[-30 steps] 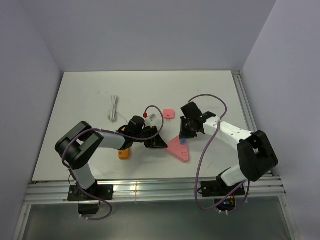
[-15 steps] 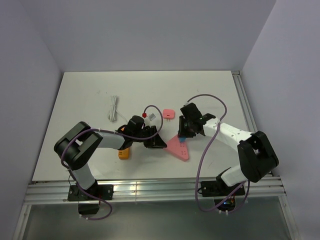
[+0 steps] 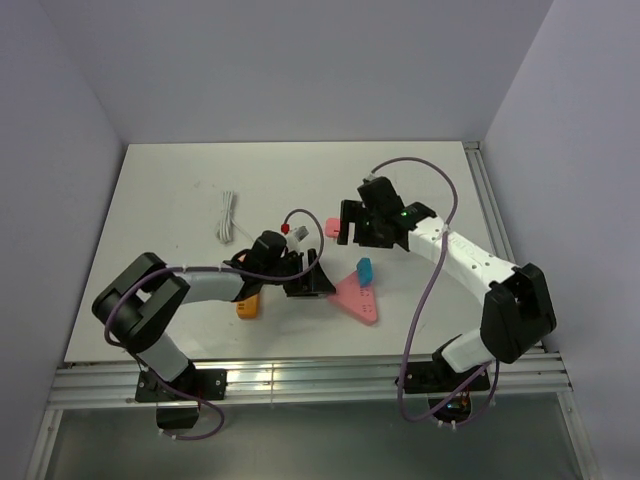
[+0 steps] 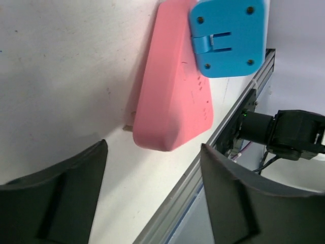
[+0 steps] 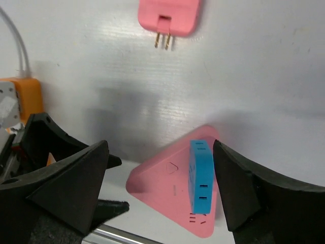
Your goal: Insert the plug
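Note:
The blue plug (image 3: 365, 270) stands upright on the pink triangular socket block (image 3: 355, 298), seated on its top face, and no gripper touches it. In the right wrist view the plug (image 5: 201, 175) sits on the block (image 5: 162, 188), below and between my wide-apart fingers. My right gripper (image 3: 362, 237) (image 5: 160, 152) hangs open above and behind the block. My left gripper (image 3: 315, 278) (image 4: 152, 193) is open at table level just left of the block. In its view the block (image 4: 172, 86) and the plug (image 4: 228, 35) lie ahead of the fingers, apart from them.
A pink square plug (image 3: 336, 227) (image 5: 170, 18) lies flat behind the block. An orange block (image 3: 247, 305) (image 5: 23, 96) sits under the left arm and a white cable (image 3: 228, 215) lies farther left. An aluminium rail (image 3: 300, 380) (image 4: 203, 173) runs along the near edge.
Both grippers have opened. The right one let go of the blue plug and rose back toward the far side, leaving the plug standing on the block. The left gripper released the block's corner.

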Robot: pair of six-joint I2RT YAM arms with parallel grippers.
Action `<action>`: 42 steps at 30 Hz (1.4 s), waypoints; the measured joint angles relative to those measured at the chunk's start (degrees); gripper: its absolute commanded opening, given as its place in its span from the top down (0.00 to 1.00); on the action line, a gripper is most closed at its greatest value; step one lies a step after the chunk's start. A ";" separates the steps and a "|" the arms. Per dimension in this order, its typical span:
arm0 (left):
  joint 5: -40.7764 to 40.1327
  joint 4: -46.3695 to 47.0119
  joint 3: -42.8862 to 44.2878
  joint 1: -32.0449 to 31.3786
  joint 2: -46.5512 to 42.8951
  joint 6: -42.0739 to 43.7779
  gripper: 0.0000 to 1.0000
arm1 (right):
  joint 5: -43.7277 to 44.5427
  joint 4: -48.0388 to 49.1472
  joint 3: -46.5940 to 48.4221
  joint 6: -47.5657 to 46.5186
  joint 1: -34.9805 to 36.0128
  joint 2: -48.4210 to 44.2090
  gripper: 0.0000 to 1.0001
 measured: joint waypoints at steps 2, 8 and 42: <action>-0.50 -0.61 -0.39 0.00 -1.90 0.13 0.20 | 0.68 -1.18 3.13 -0.68 -0.22 0.94 0.09; -2.51 -1.75 -3.45 0.00 -9.73 0.48 0.19 | 1.95 -2.49 13.22 -2.36 -1.03 10.01 0.07; -15.85 -13.75 -10.97 -0.04 -47.30 5.49 0.21 | 9.70 -13.94 40.76 3.17 0.28 45.13 0.30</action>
